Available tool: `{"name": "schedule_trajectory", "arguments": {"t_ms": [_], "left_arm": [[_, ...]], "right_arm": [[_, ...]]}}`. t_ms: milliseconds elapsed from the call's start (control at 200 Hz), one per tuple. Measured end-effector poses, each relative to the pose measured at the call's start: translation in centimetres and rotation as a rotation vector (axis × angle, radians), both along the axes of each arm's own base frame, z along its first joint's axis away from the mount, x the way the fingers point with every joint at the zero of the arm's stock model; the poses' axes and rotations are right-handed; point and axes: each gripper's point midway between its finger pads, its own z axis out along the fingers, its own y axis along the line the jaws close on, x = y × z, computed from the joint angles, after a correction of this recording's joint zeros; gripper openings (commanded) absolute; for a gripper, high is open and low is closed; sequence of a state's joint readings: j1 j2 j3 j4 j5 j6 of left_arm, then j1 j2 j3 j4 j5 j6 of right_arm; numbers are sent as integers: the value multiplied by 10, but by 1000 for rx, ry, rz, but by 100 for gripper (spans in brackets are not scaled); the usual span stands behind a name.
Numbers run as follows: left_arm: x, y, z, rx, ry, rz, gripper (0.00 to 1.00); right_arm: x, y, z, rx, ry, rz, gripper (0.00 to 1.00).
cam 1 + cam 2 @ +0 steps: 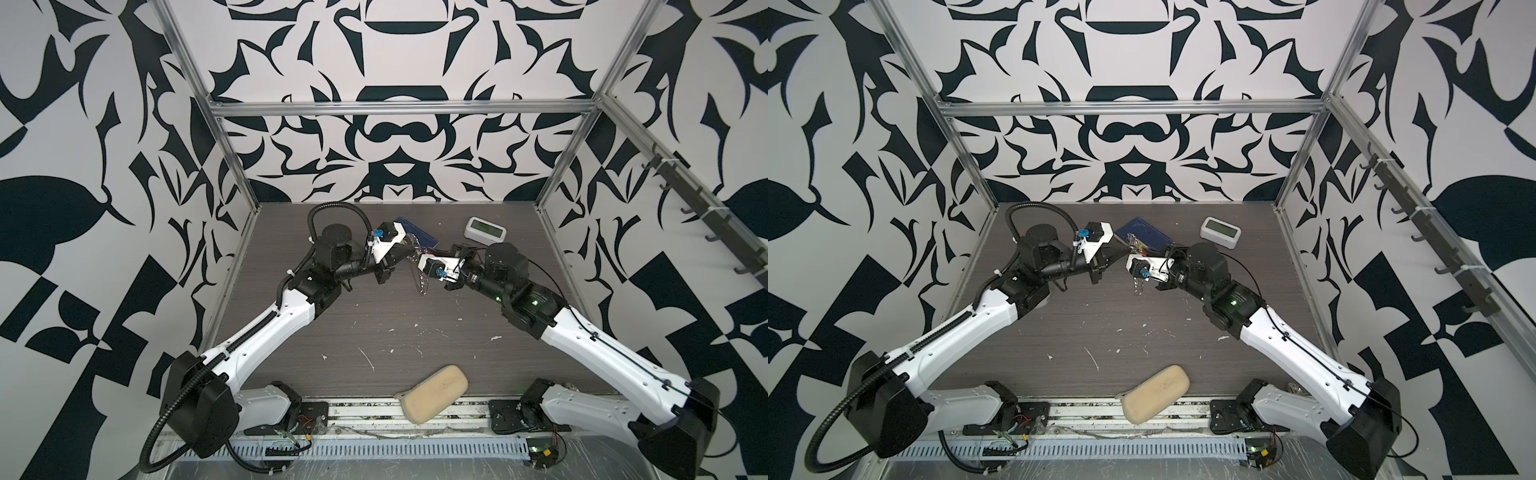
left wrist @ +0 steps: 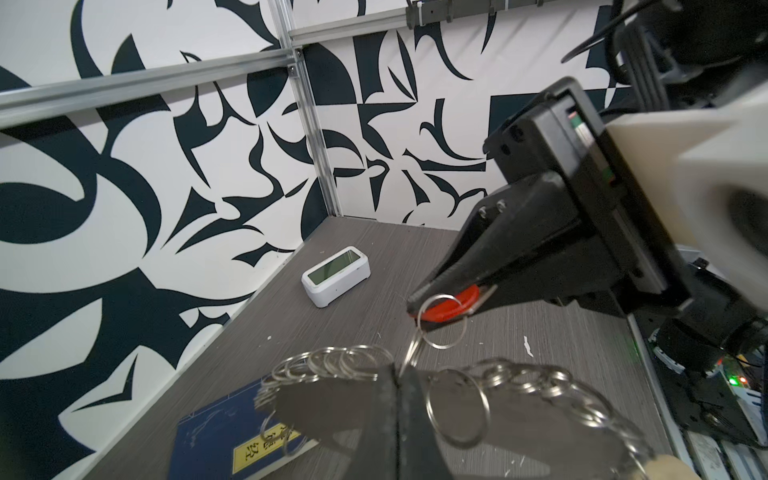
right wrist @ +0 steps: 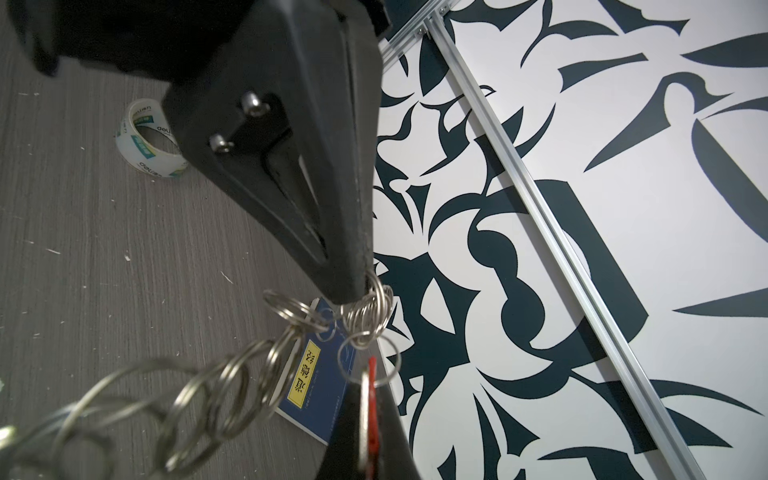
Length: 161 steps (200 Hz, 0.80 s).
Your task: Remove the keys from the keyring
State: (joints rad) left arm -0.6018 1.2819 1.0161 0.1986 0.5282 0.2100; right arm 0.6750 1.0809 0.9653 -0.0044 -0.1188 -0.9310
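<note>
**Left wrist view: keys pinched by one gripper, keyring by the other**

Catches the right gripper (image 2: 415, 305) clenched on the keys (image 2: 446, 308), the red-orange oblong tag (image 2: 457, 301) wedged flat between the black fingertips beside a sliver of silver metal. Shows one plain split ring (image 2: 442, 332) threaded through the tag, linked down to the keyring (image 2: 536, 380). Finds the left gripper (image 2: 399, 372) clamped tight on that keyring, dark and blurred close to the lens. Reads the keyring as a thin grey hoop fringed with many small silver rings, bright and overlapping like chain links, fanned out to both sides of the left fingers.

From the right wrist view, gets the same two grips from the opposite side. Puts the tag (image 3: 372, 395) edge-on in the right fingers, a silver piece pressed against it, too blurred for a key's outline. Places the left tips on a tight cluster of small rings, the remaining fringe sagging away above the table (image 3: 83, 232).

In both top views, sets the grippers tip to tip, raised over the far half of the table, above the edge of a blue booklet (image 1: 1150, 232), with a length of keyring (image 1: 420, 284) (image 1: 1138, 286) drooping below the wrists. Cannot settle contact between the lowest rings and the tabletop. Leaves a white display box (image 1: 485, 228) at the back, a tan pad (image 1: 434, 392) at the front edge, a tape roll (image 3: 149, 137) past the left gripper.
</note>
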Motion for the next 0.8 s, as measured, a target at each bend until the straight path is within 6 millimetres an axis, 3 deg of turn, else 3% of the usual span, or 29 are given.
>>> {"name": "schedule_trajectory", "arguments": {"t_ms": [290,805], "left_arm": [[7,-3,-10,34,84,18,0],[14,-5,-9,44,151,23,0]], "right_arm": [[6,2,-5,-61,-15,9,0],[14,10,2,-99,-42,44,0]]}}
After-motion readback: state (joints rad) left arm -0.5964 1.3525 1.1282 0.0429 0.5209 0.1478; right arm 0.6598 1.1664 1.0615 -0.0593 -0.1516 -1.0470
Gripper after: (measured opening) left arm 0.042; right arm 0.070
